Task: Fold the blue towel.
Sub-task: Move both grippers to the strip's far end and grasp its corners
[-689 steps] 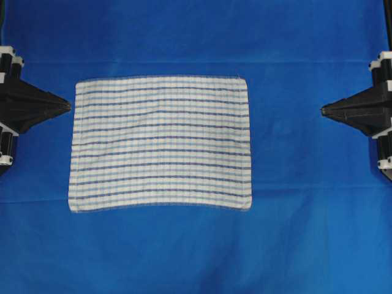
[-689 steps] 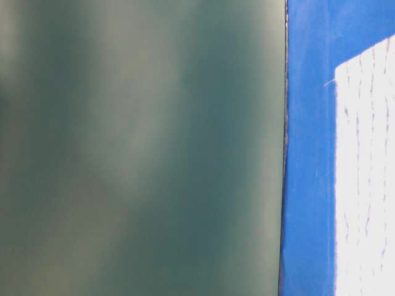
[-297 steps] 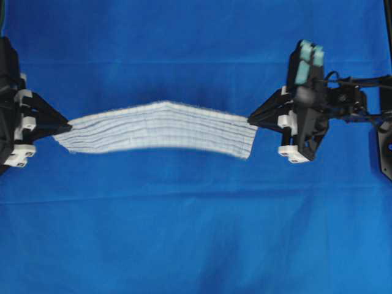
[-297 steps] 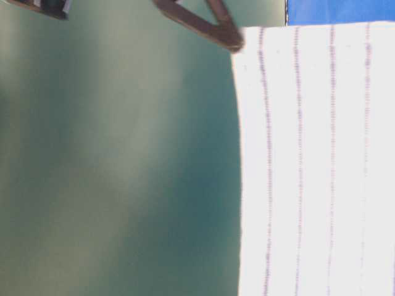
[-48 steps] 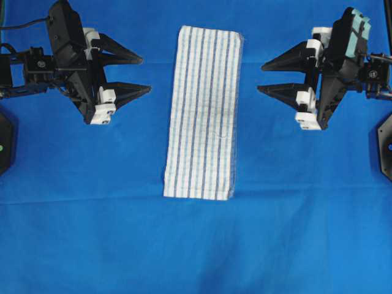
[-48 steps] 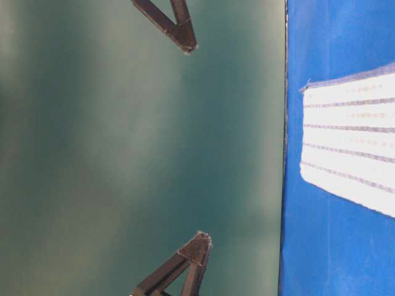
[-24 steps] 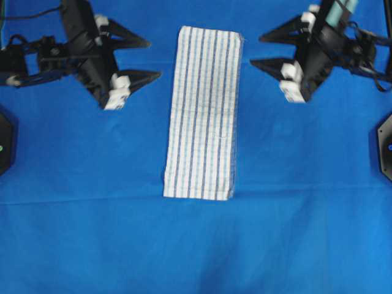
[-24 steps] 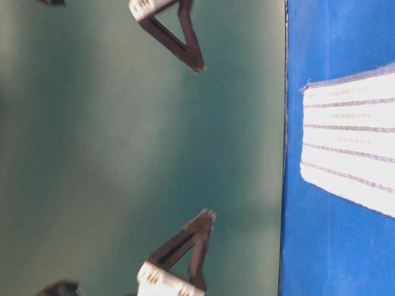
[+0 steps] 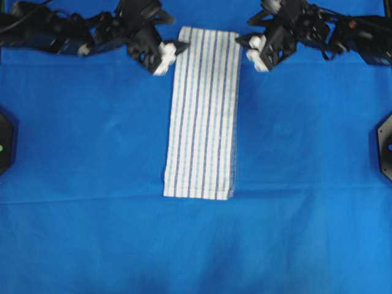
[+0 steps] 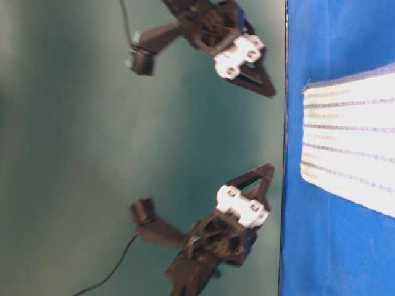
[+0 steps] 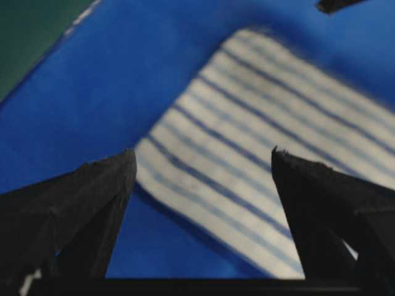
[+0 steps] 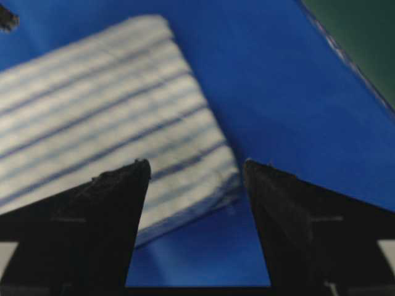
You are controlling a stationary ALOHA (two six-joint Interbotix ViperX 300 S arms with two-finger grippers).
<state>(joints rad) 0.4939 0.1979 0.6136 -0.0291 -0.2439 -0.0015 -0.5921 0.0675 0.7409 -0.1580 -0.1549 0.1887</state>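
The blue-striped white towel (image 9: 202, 113) lies flat on the table as a long narrow strip, already folded lengthwise, its stripes running away from the camera in the overhead view and its far short end close to the table's far edge. It reads as light, limp woven cloth in stacked layers: it will drape and sag wherever it is unsupported, and the layers could slide apart if only the top one is pinched. The sensible hold is at the two far corners, each pinch catching every layer at the hem.

The left gripper (image 9: 173, 49) sits just beside the far-left corner with its jaws spread, empty; in the left wrist view the corner lies between and ahead of the tips. The right gripper (image 9: 250, 44) sits just beside the far-right corner, jaws likewise apart and holding nothing.

Around the towel there is only the plain blue sheet (image 9: 92, 233) covering the table; nothing stands between either gripper and its corner
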